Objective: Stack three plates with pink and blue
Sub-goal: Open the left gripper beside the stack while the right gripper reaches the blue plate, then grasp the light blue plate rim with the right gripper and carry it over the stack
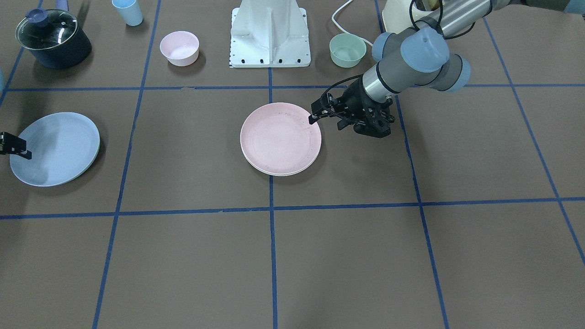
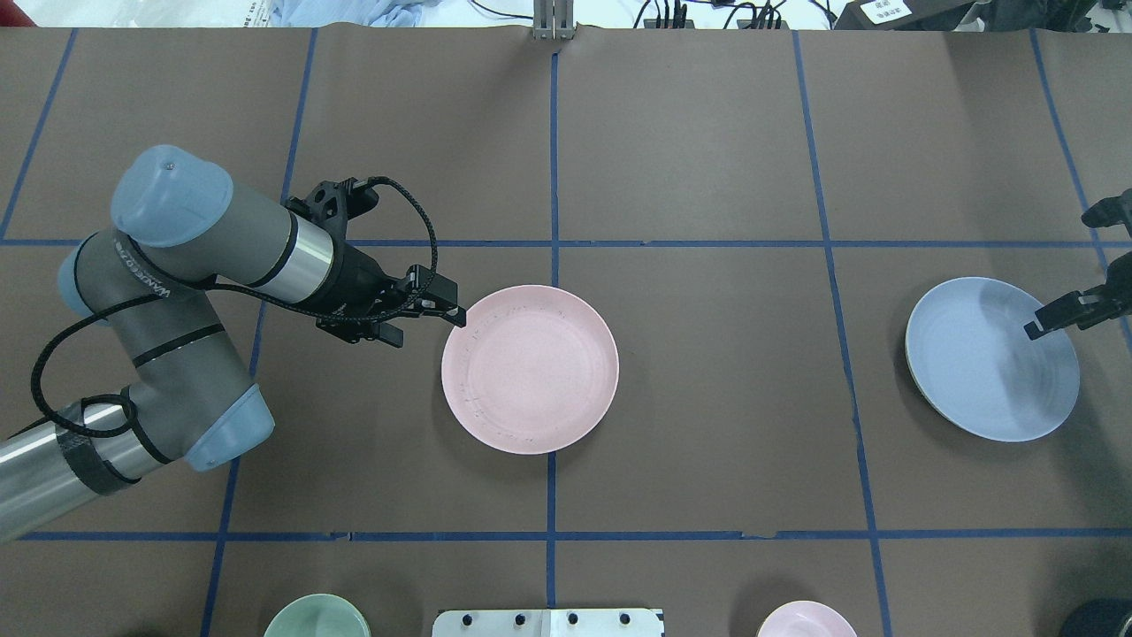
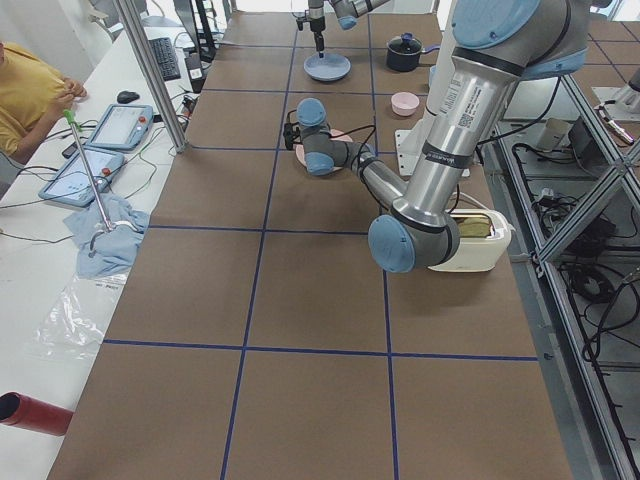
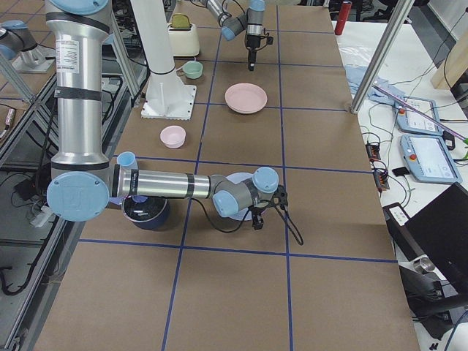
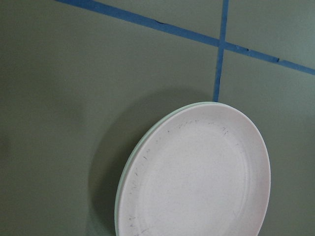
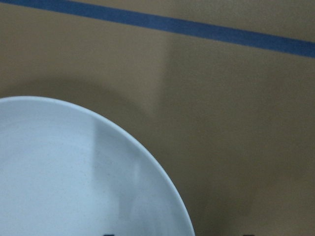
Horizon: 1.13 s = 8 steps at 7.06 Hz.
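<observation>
The pale pink plate [image 1: 280, 138] lies on the pale green plate [image 1: 279, 174] at the table's middle; only the green rim shows under it. It also shows in the overhead view [image 2: 529, 369]. My left gripper [image 2: 423, 326] is open and empty, with one finger over the pink plate's rim and the other outside it. The light blue plate [image 2: 992, 358] lies alone at my right side. My right gripper [image 2: 1066, 318] is open over the blue plate's outer rim, one fingertip over the plate and one over the table.
Along the robot's side of the table stand a dark lidded pot [image 1: 52, 39], a blue cup [image 1: 128, 11], a small pink bowl [image 1: 179, 48], the white robot base [image 1: 269, 34] and a green bowl [image 1: 347, 50]. A white toaster [image 3: 470, 235] sits by the left arm.
</observation>
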Available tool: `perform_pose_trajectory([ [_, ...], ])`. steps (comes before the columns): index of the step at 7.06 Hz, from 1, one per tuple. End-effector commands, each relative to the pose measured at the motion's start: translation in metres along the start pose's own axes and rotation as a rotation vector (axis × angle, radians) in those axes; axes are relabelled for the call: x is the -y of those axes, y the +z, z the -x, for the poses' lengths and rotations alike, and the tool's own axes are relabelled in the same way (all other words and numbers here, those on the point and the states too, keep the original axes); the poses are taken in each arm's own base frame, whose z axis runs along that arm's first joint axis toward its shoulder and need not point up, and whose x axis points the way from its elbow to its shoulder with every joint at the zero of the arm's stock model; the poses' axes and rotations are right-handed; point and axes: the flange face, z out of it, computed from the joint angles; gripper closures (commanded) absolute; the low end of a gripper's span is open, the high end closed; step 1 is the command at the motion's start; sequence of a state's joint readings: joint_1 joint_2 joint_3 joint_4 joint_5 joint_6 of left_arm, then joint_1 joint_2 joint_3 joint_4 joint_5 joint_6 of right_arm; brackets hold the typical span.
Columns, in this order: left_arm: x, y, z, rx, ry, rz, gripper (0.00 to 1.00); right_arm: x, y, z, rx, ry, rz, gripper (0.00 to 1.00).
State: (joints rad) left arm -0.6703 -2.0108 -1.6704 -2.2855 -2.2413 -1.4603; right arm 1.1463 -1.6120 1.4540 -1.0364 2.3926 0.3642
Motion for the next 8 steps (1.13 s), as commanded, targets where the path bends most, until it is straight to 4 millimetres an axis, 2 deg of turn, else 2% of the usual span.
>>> perform_pose_trajectory([
  [1,0.0,-0.001,0.0,-0.001,0.0,-0.002,0.01,-0.002,0.006,-0.006,-0.001,0.019,0.009,1.0],
  [2,0.0,-0.002,-0.001,-0.003,0.002,-0.002,0.01,-0.003,0.008,-0.008,0.002,0.026,0.015,1.0],
  [3,0.001,-0.004,-0.001,-0.005,0.002,-0.004,0.01,-0.002,0.001,0.001,0.025,0.013,0.008,1.0],
  [4,0.001,-0.005,-0.001,-0.006,0.003,-0.005,0.01,-0.002,-0.015,0.025,0.117,0.028,0.013,1.0],
  [5,0.002,-0.011,-0.004,-0.014,0.007,-0.012,0.01,0.002,-0.051,0.066,0.182,0.083,-0.021,1.0],
  [6,0.003,-0.015,-0.006,-0.019,0.009,-0.014,0.01,0.01,-0.078,0.107,0.213,0.199,-0.05,1.0],
  [7,0.006,-0.019,-0.005,-0.021,0.008,-0.021,0.01,0.011,-0.091,0.159,0.247,0.214,-0.051,1.0],
  [8,0.007,-0.027,-0.008,-0.031,0.014,-0.031,0.01,0.029,-0.083,0.231,0.274,0.256,-0.03,1.0],
])
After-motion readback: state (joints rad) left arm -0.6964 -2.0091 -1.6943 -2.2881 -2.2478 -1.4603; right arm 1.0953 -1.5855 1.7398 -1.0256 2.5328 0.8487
